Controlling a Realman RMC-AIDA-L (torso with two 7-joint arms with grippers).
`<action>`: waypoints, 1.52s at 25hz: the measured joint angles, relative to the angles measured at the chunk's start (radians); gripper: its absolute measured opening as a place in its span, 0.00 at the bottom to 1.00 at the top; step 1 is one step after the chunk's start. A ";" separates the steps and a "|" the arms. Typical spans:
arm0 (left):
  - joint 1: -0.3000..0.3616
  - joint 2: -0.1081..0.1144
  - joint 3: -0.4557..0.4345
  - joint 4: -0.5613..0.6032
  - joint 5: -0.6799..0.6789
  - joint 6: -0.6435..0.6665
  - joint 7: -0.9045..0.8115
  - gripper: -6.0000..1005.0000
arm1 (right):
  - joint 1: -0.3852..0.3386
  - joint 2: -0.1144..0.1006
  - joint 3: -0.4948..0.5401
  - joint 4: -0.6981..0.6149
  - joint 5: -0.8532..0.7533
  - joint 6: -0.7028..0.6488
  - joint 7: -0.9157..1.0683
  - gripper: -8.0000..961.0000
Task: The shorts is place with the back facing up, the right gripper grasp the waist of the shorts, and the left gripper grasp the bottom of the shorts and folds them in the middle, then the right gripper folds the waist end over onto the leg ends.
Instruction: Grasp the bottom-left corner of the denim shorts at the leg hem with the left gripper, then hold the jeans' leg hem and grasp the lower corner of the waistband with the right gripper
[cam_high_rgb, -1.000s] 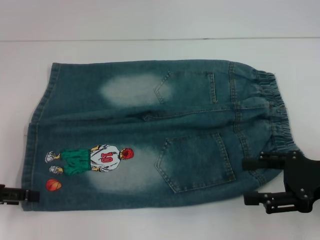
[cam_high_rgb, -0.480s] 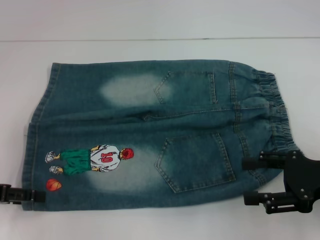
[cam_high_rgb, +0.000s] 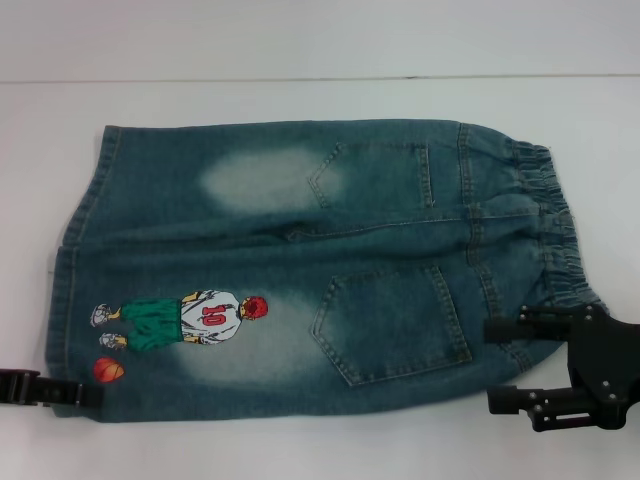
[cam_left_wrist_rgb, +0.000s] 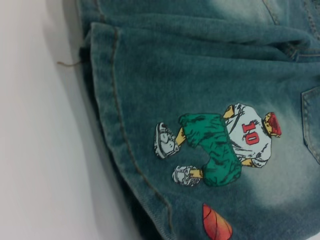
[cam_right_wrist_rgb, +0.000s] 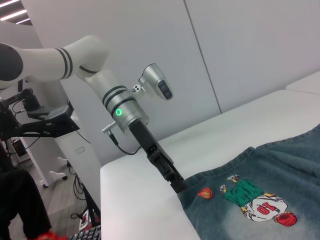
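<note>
Grasp step: right gripper (cam_high_rgb: 500, 362) jaws apart at the waist (cam_high_rgb: 555, 240). Left gripper (cam_high_rgb: 85, 394) at the hem (cam_high_rgb: 62, 300); its state I cannot tell. Next I clamp the left one on the shorts (cam_high_rgb: 300, 270).

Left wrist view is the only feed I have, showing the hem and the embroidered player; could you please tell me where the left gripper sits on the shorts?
Observer: In the head view, the left gripper has its tip at the near corner of the bottom hem of the shorts, just below the embroidered basketball.
Operator: Thank you; where is the right gripper?
Observer: The right gripper is at the near corner of the waist, open, with one finger over the denim and the other over the table.
Operator: Has any fold been made?
Observer: No; the shorts lie flat with both back pockets showing.
</note>
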 joint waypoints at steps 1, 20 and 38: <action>0.000 -0.002 -0.001 0.002 0.000 0.000 0.006 0.80 | -0.001 0.000 0.000 0.000 0.000 0.000 0.000 0.83; -0.003 -0.010 0.003 0.005 -0.002 0.002 0.026 0.12 | 0.012 -0.001 0.072 -0.002 0.000 0.006 0.037 0.83; -0.011 -0.003 -0.007 0.006 -0.128 -0.046 0.031 0.01 | 0.168 -0.126 0.168 -0.241 -0.308 0.061 0.513 0.82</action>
